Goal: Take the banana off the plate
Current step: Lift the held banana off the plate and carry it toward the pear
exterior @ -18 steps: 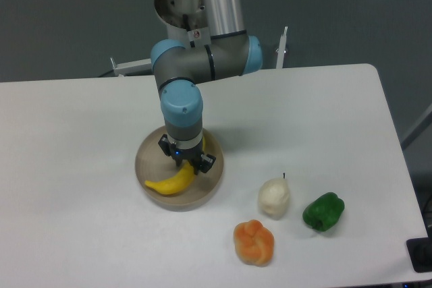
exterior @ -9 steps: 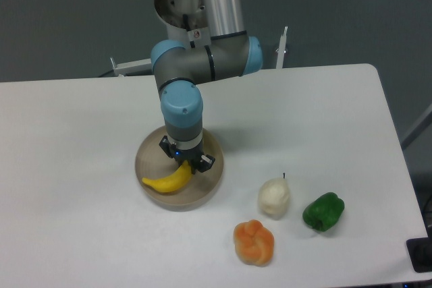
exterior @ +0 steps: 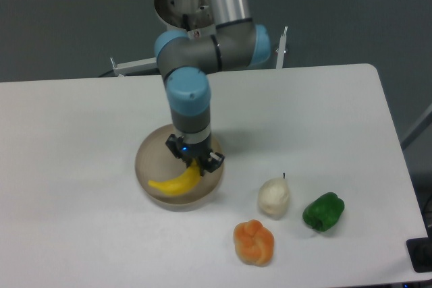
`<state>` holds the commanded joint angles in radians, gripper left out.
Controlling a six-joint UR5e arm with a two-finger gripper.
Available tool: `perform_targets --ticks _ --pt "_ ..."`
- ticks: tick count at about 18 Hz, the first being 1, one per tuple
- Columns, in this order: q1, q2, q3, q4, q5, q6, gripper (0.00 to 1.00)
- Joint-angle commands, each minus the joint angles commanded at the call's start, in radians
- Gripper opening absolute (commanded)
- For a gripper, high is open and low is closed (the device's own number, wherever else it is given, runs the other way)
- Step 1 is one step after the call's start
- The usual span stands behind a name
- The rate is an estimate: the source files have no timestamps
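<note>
— White and matte, the desk [exterior: 88, 166] runs wide under a dark grey backdrop; what sits on it?

— Near the middle, the plate [exterior: 150, 155], a round, shallow beige-tan dish with a low rim. Above its front part is the banana [exterior: 177, 181], smooth, bright yellow, curved, looking like plastic.

— Is the banana lying flat?

— Its right end is raised and sits inside the pincer [exterior: 196, 163]; the left tip points down-left over the plate's front rim. Whether that tip touches the dish, I cannot tell.

— And the pincer itself?

— Black, short-fingered, pointing straight down from a grey and light-blue arm [exterior: 187, 96] with glossy rounded joints. It is clenched on the banana near its right end.

— Anything else on the desk?

— Three pieces to the right of the plate, well apart from it. A pale cream pear [exterior: 274, 196] with a thin dark stem, standing upright. Just beside it, further right, a glossy green pepper [exterior: 323, 212], lobed. In front of the pear, a lumpy orange fruit [exterior: 254, 241] with a knobbly surface.
</note>
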<state>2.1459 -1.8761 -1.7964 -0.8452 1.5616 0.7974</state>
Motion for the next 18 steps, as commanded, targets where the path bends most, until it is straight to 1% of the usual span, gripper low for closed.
perform_targets --ticks 1,3,5,7,8,11,14,16,18 --pt "0.014 0.005 0.006 -0.002 0.000 0.025 0.33" --pt "0.057 0.011 0.038 -0.009 0.002 0.060 0.33" --pt "0.098 0.009 0.077 -0.040 0.000 0.101 0.33" --pt "0.147 0.011 0.113 -0.081 -0.002 0.172 0.33" --pt "0.167 0.009 0.126 -0.090 0.000 0.209 0.33" --pt "0.236 -0.004 0.150 -0.091 -0.002 0.288 0.33" --pt "0.291 -0.020 0.173 -0.091 -0.005 0.413 0.33" --pt "0.310 -0.038 0.205 -0.092 -0.005 0.444 0.33" --pt "0.312 -0.067 0.248 -0.103 0.002 0.444 0.33"
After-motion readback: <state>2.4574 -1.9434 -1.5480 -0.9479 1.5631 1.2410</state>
